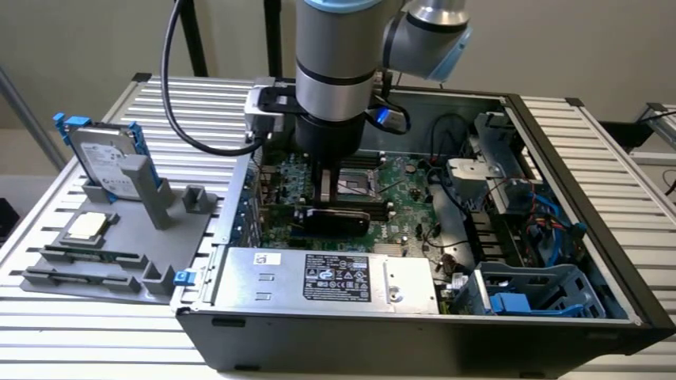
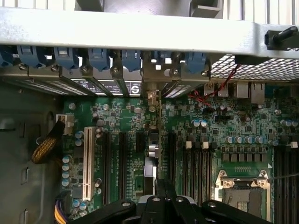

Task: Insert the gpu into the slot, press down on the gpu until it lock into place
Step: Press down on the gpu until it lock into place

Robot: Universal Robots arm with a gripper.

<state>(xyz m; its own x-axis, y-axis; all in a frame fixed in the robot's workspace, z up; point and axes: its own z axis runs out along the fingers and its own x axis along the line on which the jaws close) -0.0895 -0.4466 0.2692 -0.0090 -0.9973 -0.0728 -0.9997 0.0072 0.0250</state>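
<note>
The gpu (image 1: 336, 219), a small black card, stands on edge on the green motherboard inside the open computer case (image 1: 591, 237). In the wrist view I see the gpu (image 2: 157, 126) edge-on as a thin strip running from the rear bracket to my fingertips. My gripper (image 1: 329, 199) comes straight down onto its top edge. The gripper (image 2: 161, 198) is shut, its black fingers (image 2: 161, 189) together right over the card. Whether they pinch the card or only rest on it is unclear. The slot lies hidden under the card.
Black memory slots (image 2: 191, 163) and the cpu socket (image 2: 243, 196) lie beside the card, a white connector (image 2: 87, 161) on its other side. A silver power supply (image 1: 328, 277) fills the case front. A hard drive (image 1: 106, 154) with blue rails stands on a grey fixture at the exterior view's left.
</note>
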